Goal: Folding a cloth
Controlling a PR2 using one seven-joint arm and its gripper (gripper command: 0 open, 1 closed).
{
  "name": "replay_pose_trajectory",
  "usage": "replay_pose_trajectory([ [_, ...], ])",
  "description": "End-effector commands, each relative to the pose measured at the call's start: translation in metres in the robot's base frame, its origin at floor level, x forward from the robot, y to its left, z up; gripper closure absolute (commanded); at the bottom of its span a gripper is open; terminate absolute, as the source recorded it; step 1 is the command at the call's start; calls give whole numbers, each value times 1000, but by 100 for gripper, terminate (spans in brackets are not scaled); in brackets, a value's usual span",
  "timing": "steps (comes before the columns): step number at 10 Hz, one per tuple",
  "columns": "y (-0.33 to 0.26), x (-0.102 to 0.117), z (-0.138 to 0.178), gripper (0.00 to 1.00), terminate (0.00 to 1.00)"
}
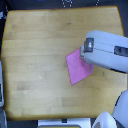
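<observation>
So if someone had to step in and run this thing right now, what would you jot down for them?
Gripper: over the cloth's upper right corner; whether its jaws are open or shut cannot be told from this view.
Cloth: pink, lying on the wooden table, right of centre in the exterior view, turned like a diamond. Its right part is hidden under the arm.
Done: no fold can be seen on the part that shows.
Left: the folding itself, as far as can be judged.
</observation>
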Motion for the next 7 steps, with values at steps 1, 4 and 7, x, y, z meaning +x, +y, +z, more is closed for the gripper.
replay_pose_trajectory([
  [1, 72, -41, -6, 100, 0],
  [4, 111, -38, -26, 100, 0],
  [7, 138, -31, -37, 100, 0],
])
